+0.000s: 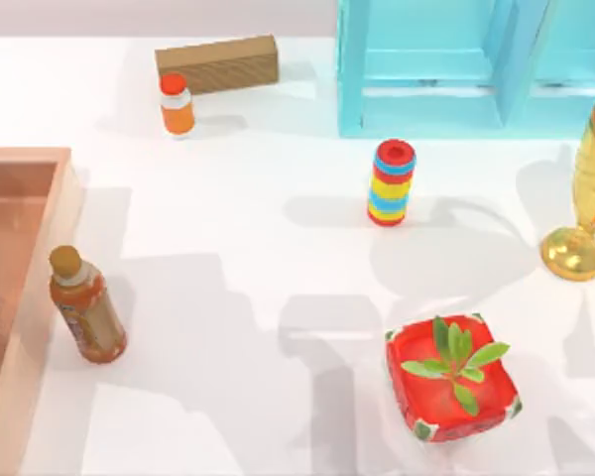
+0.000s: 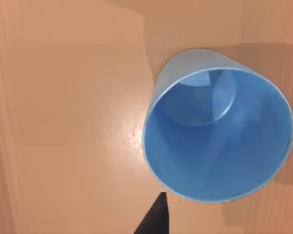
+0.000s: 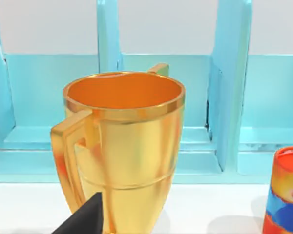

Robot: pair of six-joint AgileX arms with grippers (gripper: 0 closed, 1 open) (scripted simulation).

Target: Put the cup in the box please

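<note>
Top view: white bench (image 1: 278, 297) w/ the salmon-orange box (image 1: 20, 258) at the left edge, partly cut off by the frame. A brown-capped bottle (image 1: 87, 307) stands just beside the box's right wall. Far left: a cardboard block (image 1: 218, 62) and, just in front of it, a small orange bottle (image 1: 177, 104) w/ a red cap. A striped ring stack (image 1: 391, 183) stands mid-bench; a turquoise shelf (image 1: 436, 69) sits at the far right. A gold goblet (image 1: 587, 193) stands at the right edge, and a red planter (image 1: 451, 392) w/ a green sprig sits near right. Left wrist view: the blue cup (image 2: 217, 134) stands upright, mouth up, on the box's orange floor (image 2: 63, 122). One dark fingertip of the left hand (image 2: 154, 219) sits just beside the cup's rim, not touching; can't tell how far open that hand is. Right wrist view: the goblet (image 3: 124, 146) is close up in front of the shelf (image 3: 234, 97), w/ the ring stack (image 3: 285, 192) off to one side. One dark fingertip of the right hand (image 3: 85, 217) overlaps the goblet; its opening can't be told either.
</note>
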